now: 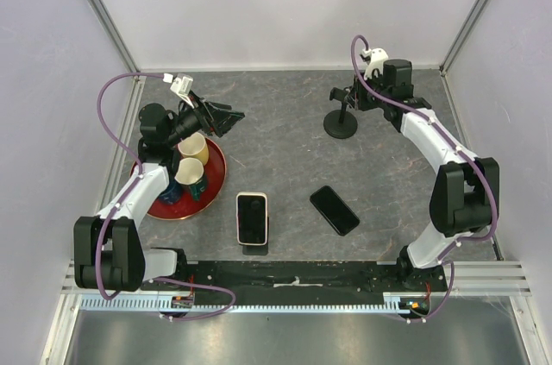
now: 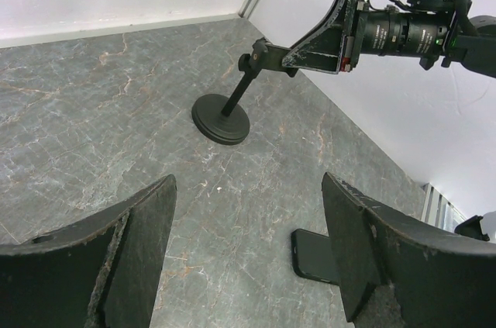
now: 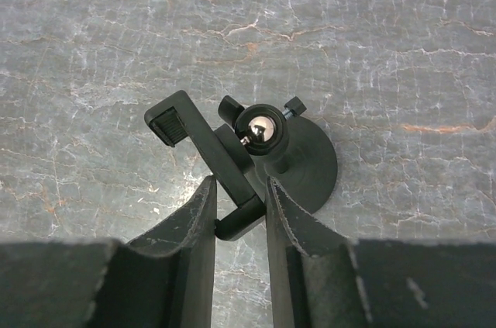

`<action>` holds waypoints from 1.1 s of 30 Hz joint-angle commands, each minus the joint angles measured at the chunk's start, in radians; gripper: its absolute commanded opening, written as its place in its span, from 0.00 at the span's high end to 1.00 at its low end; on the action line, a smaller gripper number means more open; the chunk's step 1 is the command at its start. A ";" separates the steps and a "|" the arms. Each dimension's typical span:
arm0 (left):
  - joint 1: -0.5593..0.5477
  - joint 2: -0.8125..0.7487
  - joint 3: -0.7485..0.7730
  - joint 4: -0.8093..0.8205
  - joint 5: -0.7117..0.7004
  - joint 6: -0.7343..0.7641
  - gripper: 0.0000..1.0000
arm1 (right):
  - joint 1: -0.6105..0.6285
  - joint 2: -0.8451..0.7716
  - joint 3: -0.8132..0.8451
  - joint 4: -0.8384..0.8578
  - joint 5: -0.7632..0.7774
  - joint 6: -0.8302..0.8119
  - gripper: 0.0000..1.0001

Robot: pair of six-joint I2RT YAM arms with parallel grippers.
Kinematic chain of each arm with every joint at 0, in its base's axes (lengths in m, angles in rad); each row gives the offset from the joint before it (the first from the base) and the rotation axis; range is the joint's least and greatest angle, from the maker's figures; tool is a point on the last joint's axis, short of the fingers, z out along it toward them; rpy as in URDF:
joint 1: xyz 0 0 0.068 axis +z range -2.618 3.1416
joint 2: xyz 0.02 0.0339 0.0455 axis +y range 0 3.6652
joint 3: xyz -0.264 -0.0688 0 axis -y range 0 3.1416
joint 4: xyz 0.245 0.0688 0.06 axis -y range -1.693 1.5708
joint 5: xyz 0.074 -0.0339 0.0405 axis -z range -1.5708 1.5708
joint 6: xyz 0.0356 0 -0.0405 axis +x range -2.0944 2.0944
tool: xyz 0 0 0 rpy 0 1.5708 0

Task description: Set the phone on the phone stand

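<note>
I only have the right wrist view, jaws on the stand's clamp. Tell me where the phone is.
Observer: Two lie flat: a black phone on the right, a white-edged phone left of it.
Operator: Report the left arm.
Observer: Its jaws stand wide open, empty, near a red tray holding three cups.
Operator: Place the stand against those phones.
Observer: The phone stand sits farther from the robot than both phones.
</note>
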 commanded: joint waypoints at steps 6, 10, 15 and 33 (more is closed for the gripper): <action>0.006 0.002 0.015 0.048 0.026 -0.017 0.18 | 0.027 -0.076 -0.135 0.214 -0.263 0.028 1.00; 0.006 0.007 0.015 0.051 0.026 -0.021 0.18 | 0.070 -0.107 -0.155 0.225 -0.344 0.001 1.00; 0.006 0.012 0.015 0.060 0.030 -0.027 0.18 | 0.147 -0.139 -0.196 0.191 -0.282 0.017 1.00; 0.006 0.007 0.017 0.053 0.035 -0.022 0.18 | 0.358 -0.283 -0.252 -0.015 0.056 0.123 0.17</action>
